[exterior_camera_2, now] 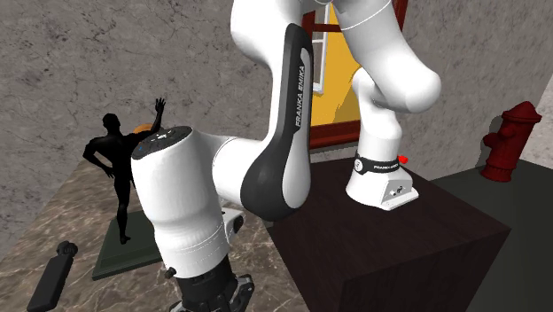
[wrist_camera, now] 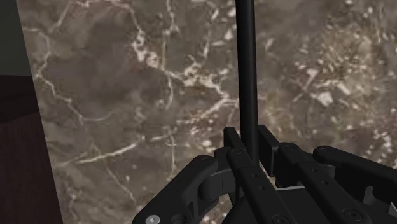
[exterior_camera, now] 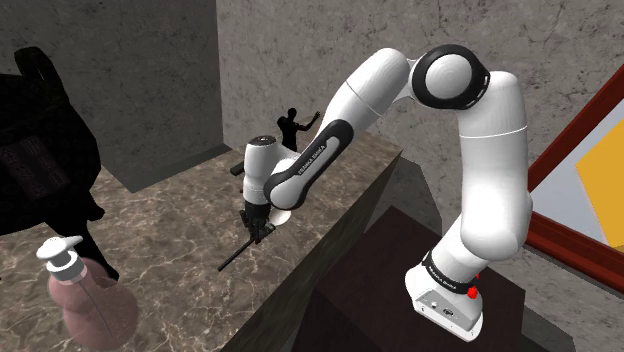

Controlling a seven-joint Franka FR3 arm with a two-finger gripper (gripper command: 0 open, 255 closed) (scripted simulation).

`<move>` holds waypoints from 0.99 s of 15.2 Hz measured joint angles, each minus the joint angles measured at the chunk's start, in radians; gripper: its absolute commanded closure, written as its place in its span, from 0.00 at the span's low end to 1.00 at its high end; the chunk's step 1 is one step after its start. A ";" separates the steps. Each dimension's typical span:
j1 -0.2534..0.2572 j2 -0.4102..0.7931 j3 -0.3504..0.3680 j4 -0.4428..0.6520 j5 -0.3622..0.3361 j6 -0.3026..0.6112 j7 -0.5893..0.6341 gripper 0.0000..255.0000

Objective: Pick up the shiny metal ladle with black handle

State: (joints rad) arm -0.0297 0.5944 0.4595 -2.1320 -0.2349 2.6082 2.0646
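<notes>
Gripper (exterior_camera: 257, 228), all black, hangs over the brown veined marble counter (exterior_camera: 170, 225) in the shoulder view. The thin black rod handle of the ladle (exterior_camera: 234, 256) slants out from it above the counter's near edge. In the second exterior view, a black human figurine (exterior_camera_2: 120, 168) stands on the counter, behind the arm's wrist. In the wrist view, both fingers (wrist_camera: 232, 141) clasp the handle narrowly, above the counter's stone.

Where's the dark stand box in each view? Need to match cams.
Shoulder view: stand at lower right, under the arm's base.
Second exterior view: stand right of centre, arm's base on it.
Wrist view: dark brown strip past the counter's edge, away from the clasped ladle.
Shared landmark: marble counter abutting the stand.
</notes>
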 measured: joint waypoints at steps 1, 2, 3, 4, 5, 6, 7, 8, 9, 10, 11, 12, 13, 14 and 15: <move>0.000 0.000 0.000 0.000 0.000 0.000 0.000 1.00; 0.001 0.000 0.000 0.000 0.000 0.000 0.001 1.00; 0.000 0.000 0.000 0.000 0.000 0.000 0.001 1.00; 0.000 0.000 0.000 0.000 0.000 0.000 0.000 1.00; -0.001 -0.001 0.001 -0.002 0.001 0.000 -0.001 1.00; -0.003 -0.006 0.004 -0.005 0.004 -0.004 -0.001 1.00; -0.006 -0.013 0.008 -0.007 0.007 -0.010 -0.003 1.00; -0.011 -0.023 0.014 -0.009 0.013 -0.018 -0.007 1.00; -0.016 -0.034 0.020 -0.011 0.019 -0.026 -0.009 1.00; -0.023 -0.047 0.028 -0.015 0.026 -0.036 -0.014 1.00; -0.027 -0.062 0.036 -0.019 0.034 -0.046 -0.015 1.00; -0.033 -0.074 0.044 -0.020 0.041 -0.057 -0.019 1.00; -0.040 -0.088 0.051 -0.024 0.049 -0.066 -0.024 1.00; -0.045 -0.099 0.057 -0.028 0.055 -0.073 -0.027 1.00; -0.050 -0.108 0.062 -0.025 0.061 -0.084 -0.032 1.00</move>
State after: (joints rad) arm -0.0797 0.4867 0.5216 -2.1569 -0.1737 2.5238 2.0329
